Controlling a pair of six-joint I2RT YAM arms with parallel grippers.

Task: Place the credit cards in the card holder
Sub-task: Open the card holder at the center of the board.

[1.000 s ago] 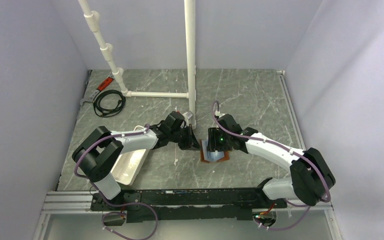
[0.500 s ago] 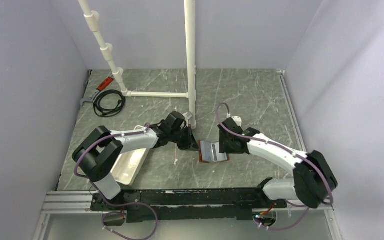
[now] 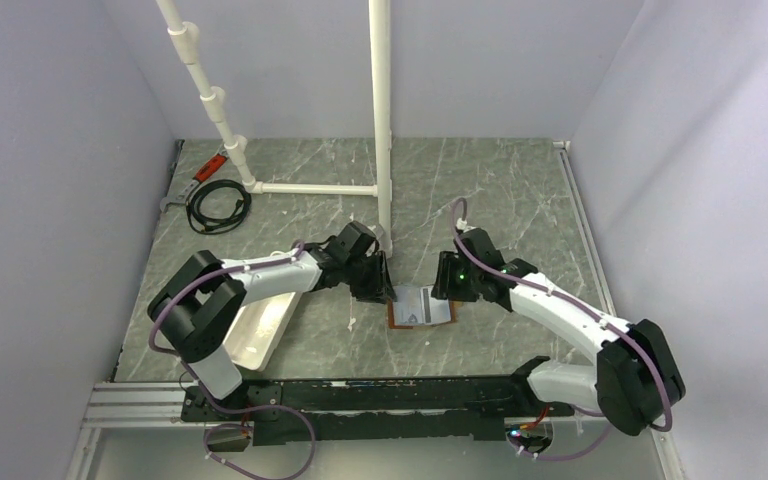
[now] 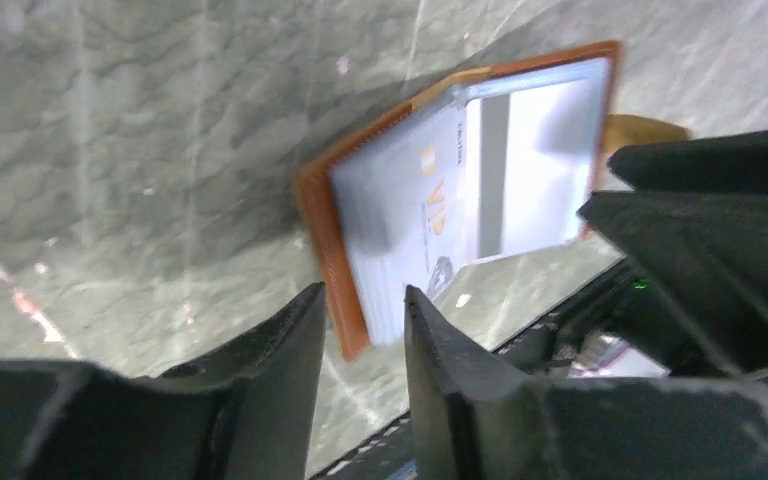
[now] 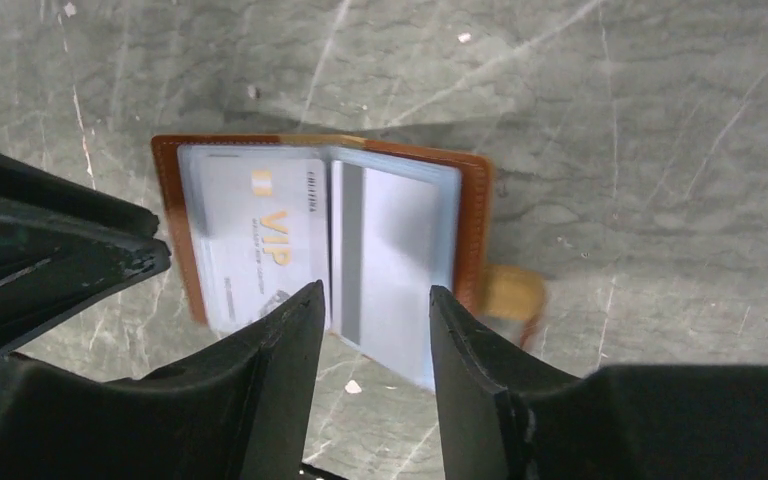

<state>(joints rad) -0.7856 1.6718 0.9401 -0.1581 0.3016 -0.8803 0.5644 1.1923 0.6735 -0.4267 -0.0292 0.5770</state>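
While both jaws stand apart, empty, card holder lies open, long axis left-right

I see a long white tray at lower left on the grey marbled tabletop. A coiled black cable and a red-handled object sit upper left, and white pipes rise at top centre.

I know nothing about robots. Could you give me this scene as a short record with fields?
Surface: grey marbled table
Card holder: lying open and flat
Cards: VIP card and striped card side by side on it; the striped card sticks out past one edge
Left gripper: open, at the holder's edge
Right gripper: open, above the cards
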